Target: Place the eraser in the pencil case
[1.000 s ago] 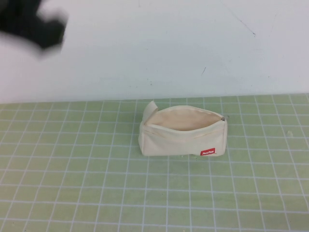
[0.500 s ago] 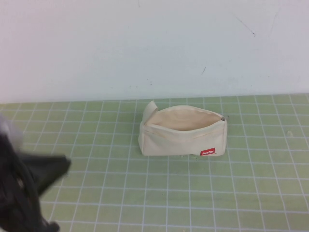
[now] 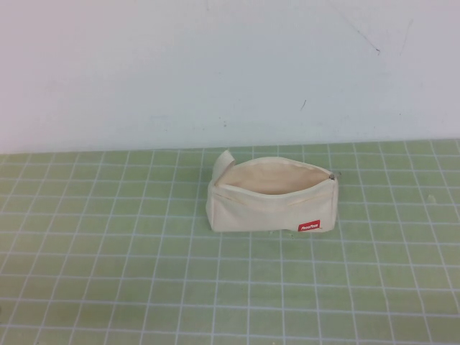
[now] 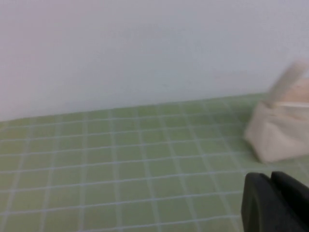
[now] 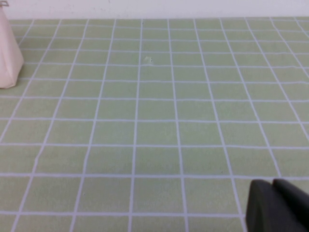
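Green grid mat (image 3: pixel 129 287) before a white wall holds the unzipped pencil case (image 3: pixel 272 194). The left gripper (image 4: pixel 276 203) has left the overhead view; both it and the right gripper (image 5: pixel 280 205) have jaws too little visible to judge.

**Camera positions: three views**

High view: raised on my side, angled down across the gridded green worktop (image 3: pixel 144 287) to the white back wall (image 3: pixel 230 65).

Left wrist view: low and close, facing the wall; my left tool (image 4: pixel 277 203) fills one corner.

Right wrist view: low, close; my right tool (image 5: pixel 280 205) fills one corner.

Shared by all three: the pencil case (image 3: pixel 272 195), seen only partly from both wrists.
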Tool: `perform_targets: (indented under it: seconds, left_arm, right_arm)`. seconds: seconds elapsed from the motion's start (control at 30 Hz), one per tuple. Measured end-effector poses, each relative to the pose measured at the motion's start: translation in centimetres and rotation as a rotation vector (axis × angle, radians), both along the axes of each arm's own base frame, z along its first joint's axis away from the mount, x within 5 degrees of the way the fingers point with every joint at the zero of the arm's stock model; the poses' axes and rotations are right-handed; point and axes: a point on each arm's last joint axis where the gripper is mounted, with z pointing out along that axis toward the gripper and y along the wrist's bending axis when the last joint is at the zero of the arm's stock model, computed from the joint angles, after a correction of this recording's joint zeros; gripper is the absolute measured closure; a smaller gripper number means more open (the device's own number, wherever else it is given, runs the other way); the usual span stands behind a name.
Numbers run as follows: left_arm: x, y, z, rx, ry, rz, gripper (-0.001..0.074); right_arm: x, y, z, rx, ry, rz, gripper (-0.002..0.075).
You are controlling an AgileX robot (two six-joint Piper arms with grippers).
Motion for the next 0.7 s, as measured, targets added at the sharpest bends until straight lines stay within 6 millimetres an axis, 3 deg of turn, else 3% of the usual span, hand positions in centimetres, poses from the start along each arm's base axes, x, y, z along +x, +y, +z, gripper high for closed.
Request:
perform_targets:
  seconds: [0.27,0.47,0.7]
  left_arm:
    - [-1.5,1.2,-5.4,-0.009,-0.033,0.174,0.0736]
    - [-1.7,1.4,-6.9,-0.012,0.107,0.216,0.0736]
    - [-1.8,1.4,-7.0,-0.012,0.125,0.216,0.0736]
  right_arm:
    - [0.0,0.0,0.0,0.000,0.000,0.000,0.0727]
    - [0.0,0.0,0.0,0.000,0.000,0.000,0.0727]
    - [0.0,0.0,0.0,0.000,0.000,0.000,0.0727]
